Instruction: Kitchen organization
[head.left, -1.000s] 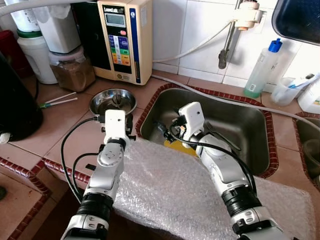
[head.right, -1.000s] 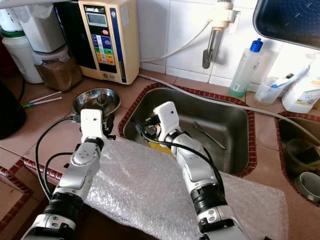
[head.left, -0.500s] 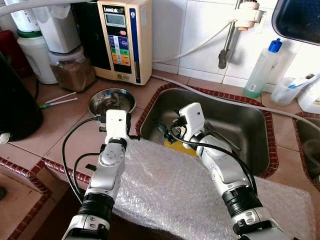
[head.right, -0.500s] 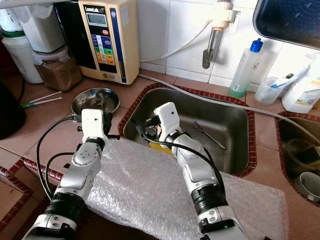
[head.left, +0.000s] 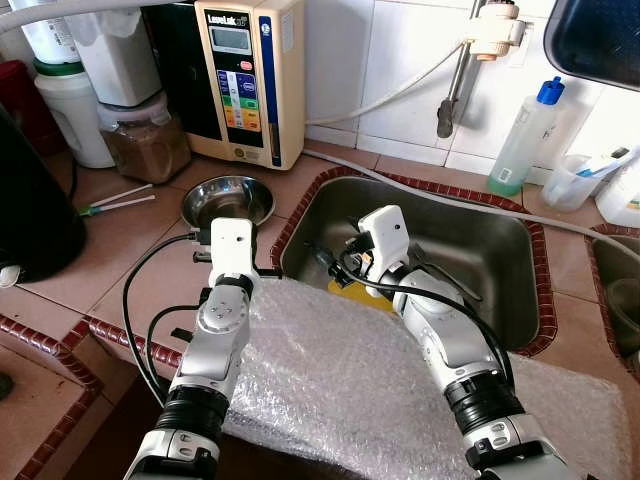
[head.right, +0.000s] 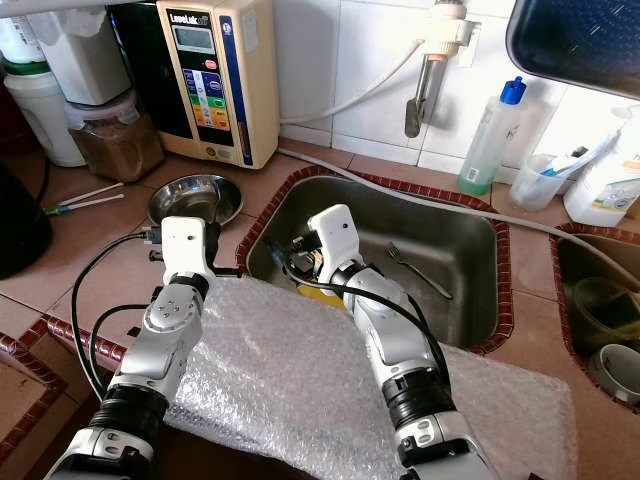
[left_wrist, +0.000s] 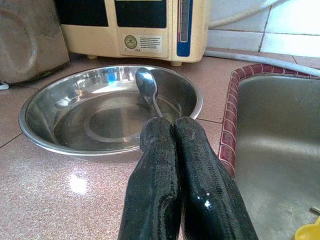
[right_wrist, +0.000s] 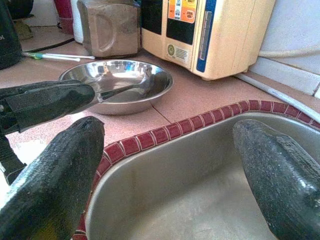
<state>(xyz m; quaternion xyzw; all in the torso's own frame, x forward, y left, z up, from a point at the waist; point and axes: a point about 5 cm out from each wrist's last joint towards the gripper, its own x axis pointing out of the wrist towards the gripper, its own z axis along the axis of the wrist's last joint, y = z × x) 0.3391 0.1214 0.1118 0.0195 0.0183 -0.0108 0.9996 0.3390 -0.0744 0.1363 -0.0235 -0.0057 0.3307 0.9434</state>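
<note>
On the far left of the tiled desk (head.left: 120, 270) stood a black appliance (head.left: 35, 215), with white containers (head.left: 75, 115) and a jar of brown powder (head.left: 148, 140) behind it and chopsticks (head.left: 118, 198) lying in front. Next came a cream water ioniser (head.left: 250, 75) against the wall. Before it sat the steel bowl (head.left: 228, 200), upright on the desk just beside the sink's red-tiled rim. A spoon (left_wrist: 147, 90) lay with its head in the bowl and its handle running over the near rim to the left claw (left_wrist: 174, 131), whose two black fingers were pressed together around the handle's end. A sheet of bubble wrap (head.left: 340, 390) covered the desk's front edge under both arms. The right claw (right_wrist: 167, 145) hung over the left part of the steel sink (head.left: 480, 250), its fingers spread wide with nothing between them. A yellow item (head.left: 350, 293) lay below it in the sink, and a fork (head.right: 418, 270) lay farther right. A green-tinted bottle (head.left: 525, 135) with a blue cap stood past the sink.
</note>
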